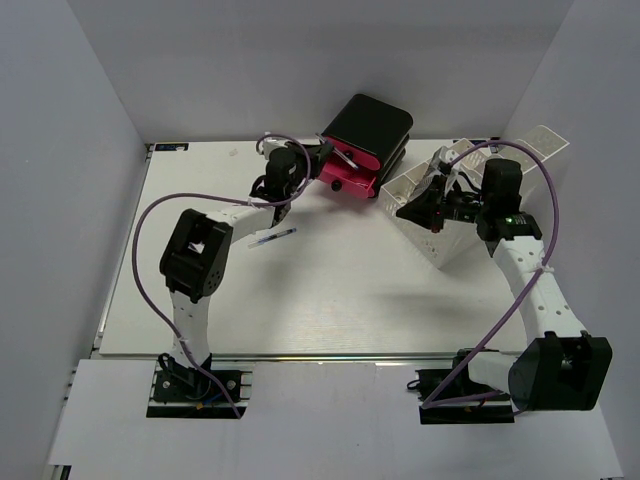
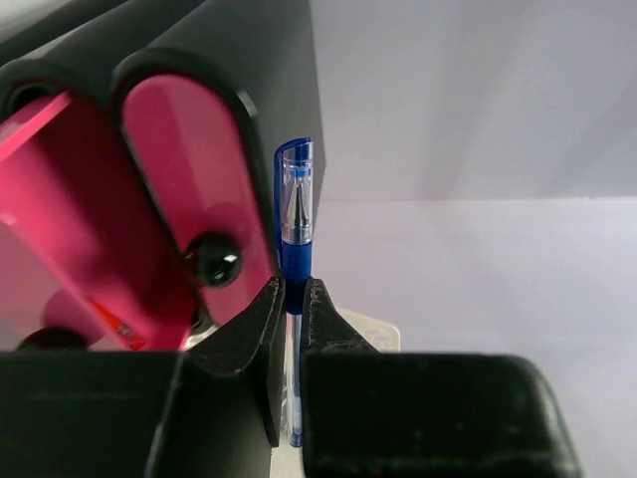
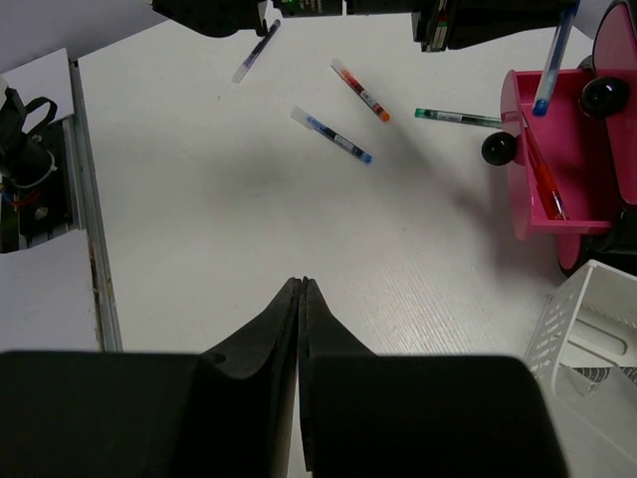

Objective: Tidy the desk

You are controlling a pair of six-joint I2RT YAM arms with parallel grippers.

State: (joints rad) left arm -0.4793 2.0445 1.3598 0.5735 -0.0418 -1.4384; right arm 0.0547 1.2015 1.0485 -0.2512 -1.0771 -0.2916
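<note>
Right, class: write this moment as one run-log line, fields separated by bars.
left gripper: shut on blue pen, by pink drawer | right gripper: shut, empty, above desk | loose pens: on desk

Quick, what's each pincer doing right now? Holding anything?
Left pincer: closed on a blue pen.
Right pincer: closed, holding nothing.

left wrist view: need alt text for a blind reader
The left gripper is shut on a blue pen, holding it upright just beside a pink drawer front with a black knob. Pale walls lie behind, out of focus.
</note>
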